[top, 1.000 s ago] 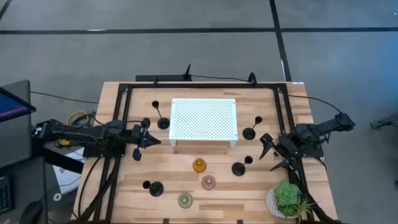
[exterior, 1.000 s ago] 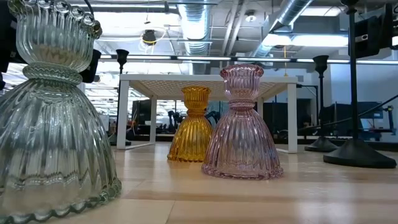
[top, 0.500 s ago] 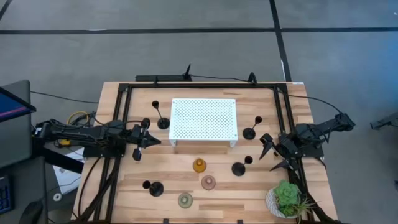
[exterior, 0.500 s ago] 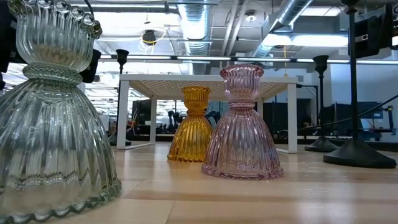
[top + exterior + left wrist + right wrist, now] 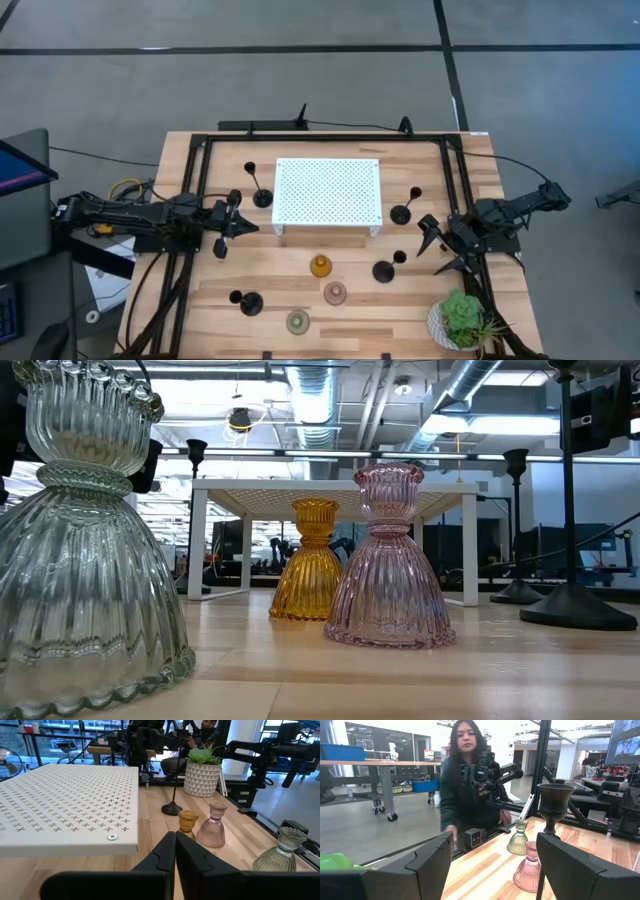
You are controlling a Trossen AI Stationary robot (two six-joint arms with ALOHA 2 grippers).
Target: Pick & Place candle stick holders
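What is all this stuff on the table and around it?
Black holders: four, black; one left of the platform, one right of it, one right of the amber holder, one at the front left.
Amber holder: one, in front of the platform.
Pink holder: one, front centre.
Green holder: one, pale, by the front edge.
Platform: one, white, perforated, table's centre back.
Plant: one, green in a white pot, front right corner.
Table: one, light wood.
Person: one, dark top, beyond the table in the right wrist view.
Left end effector: black, shut, left of the platform.
Right end effector: black, open, right side.
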